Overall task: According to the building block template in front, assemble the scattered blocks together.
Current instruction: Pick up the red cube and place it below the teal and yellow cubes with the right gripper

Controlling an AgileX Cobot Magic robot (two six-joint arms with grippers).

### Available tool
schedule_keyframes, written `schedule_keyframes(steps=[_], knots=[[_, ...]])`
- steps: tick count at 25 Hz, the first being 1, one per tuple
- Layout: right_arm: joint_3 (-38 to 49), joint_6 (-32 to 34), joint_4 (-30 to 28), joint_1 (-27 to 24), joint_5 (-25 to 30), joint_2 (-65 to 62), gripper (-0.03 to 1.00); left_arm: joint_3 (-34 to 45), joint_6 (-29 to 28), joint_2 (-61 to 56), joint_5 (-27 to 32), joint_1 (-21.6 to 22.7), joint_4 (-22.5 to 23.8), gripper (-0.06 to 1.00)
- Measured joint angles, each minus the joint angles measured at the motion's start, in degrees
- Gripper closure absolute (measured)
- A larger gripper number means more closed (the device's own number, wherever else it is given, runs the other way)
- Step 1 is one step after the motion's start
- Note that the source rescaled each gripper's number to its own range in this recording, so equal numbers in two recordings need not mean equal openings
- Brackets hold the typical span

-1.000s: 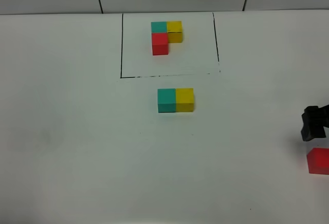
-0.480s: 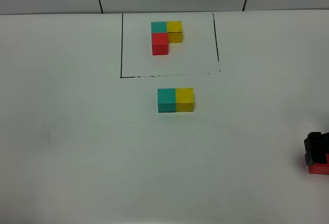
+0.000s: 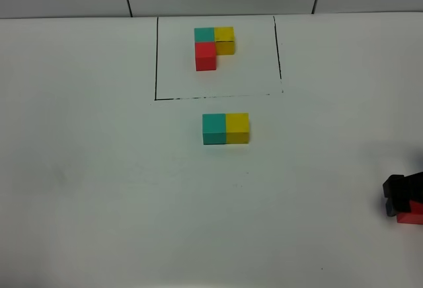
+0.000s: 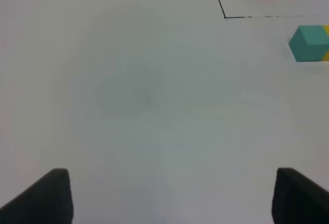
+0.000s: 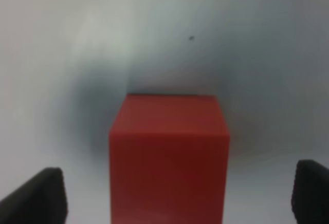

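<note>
the template (image 3: 213, 48) of three small cubes sits inside a black outline (image 3: 156, 57) at the far side of the white table (image 3: 99, 189). just in front of it the teal block (image 3: 214, 129) and yellow block (image 3: 237, 128) touch side by side. the red block (image 3: 412, 216) lies well apart at the right edge of the high view, cut off by the frame and mostly covered by the right gripper (image 3: 402, 195). the blurred right wrist view shows that gripper's fingers spread wide on either side of the red block, with a gap on each side. the left gripper (image 4: 169, 196) is outside the high view. its fingers stand wide apart over bare table, holding nothing. from its camera the template is cut off and the yellow block is only a sliver.
</note>
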Motion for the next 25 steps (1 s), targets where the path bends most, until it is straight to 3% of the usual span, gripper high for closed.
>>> schedule_keyframes(steps=[7, 10, 13, 15, 17, 21, 25], knots=[[0.0, 0.1, 1.4, -1.5, -0.7, 3.7, 0.17, 0.0, 0.0, 0.0, 0.0, 0.0, 0.0, 0.19], [0.0, 0.1, 2.4, -1.5, -0.8, 3.8, 0.25, 0.0, 0.0, 0.0, 0.0, 0.0, 0.0, 0.19], [0.0, 0.0, 2.8, -1.5, -1.2, 3.8, 0.46, 0.0, 0.0, 0.0, 0.0, 0.0, 0.0, 0.19], [0.0, -0.1, 2.8, -1.5, -1.5, 3.8, 0.67, 0.0, 0.0, 0.0, 0.0, 0.0, 0.0, 0.19], [0.0, -0.1, 3.1, -1.4, -1.7, 3.8, 0.97, 0.0, 0.0, 0.0, 0.0, 0.0, 0.0, 0.19], [-0.1, -0.2, 4.5, -0.8, -0.6, 3.8, 0.96, 0.0, 0.0, 0.0, 0.0, 0.0, 0.0, 0.19], [-1.6, 1.6, 4.5, 5.6, 3.9, 2.0, 0.96, 0.0, 0.0, 0.0, 0.0, 0.0, 0.0, 0.19]])
